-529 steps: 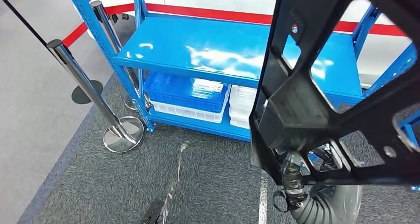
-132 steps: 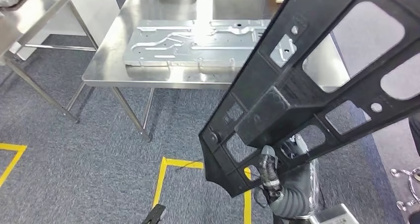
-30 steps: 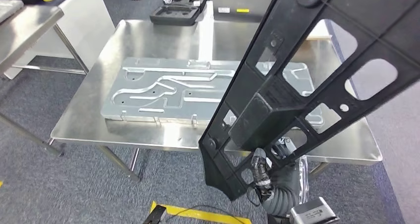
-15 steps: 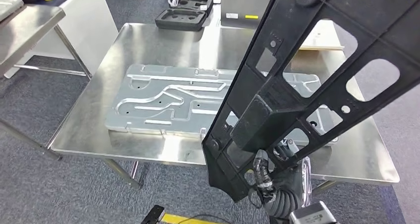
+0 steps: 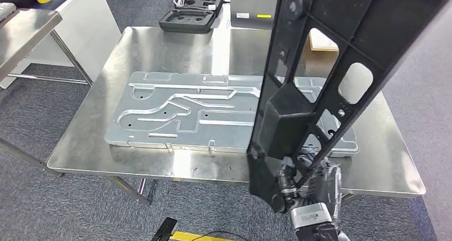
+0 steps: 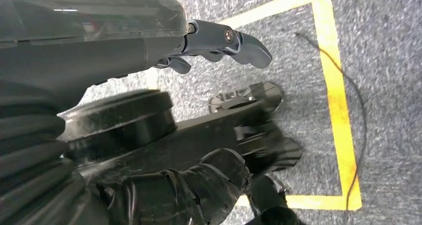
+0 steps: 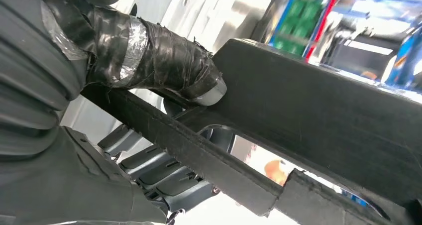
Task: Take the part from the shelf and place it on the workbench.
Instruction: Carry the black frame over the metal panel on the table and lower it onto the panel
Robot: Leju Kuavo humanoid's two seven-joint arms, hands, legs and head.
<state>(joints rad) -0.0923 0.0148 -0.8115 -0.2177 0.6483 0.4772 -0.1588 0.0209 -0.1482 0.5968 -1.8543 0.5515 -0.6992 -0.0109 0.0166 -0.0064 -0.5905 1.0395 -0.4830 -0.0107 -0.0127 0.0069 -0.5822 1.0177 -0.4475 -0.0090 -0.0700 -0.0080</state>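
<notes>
A large black plastic frame part [image 5: 330, 75] with several cut-out windows stands nearly upright in front of me, its lower end over the near edge of the steel workbench [image 5: 160, 43]. My right hand [image 5: 298, 190] grips that lower end from below. In the right wrist view my taped thumb [image 7: 164, 60] presses on a bar of the part [image 7: 323, 110]. My left hand [image 6: 149, 46] hangs over the carpet with fingers [image 6: 229, 41] spread, holding nothing.
A big stamped metal plate [image 5: 186, 113] lies across the middle of the workbench. A black foam case [image 5: 193, 17] and a grey box [image 5: 250, 9] sit at its far edge. Another steel table [image 5: 21, 27] stands to the left. Yellow floor tape [image 6: 333, 85] marks the carpet.
My view has come closer to the workbench. The black part has swung from a slant to nearly upright, still held by my right hand.
</notes>
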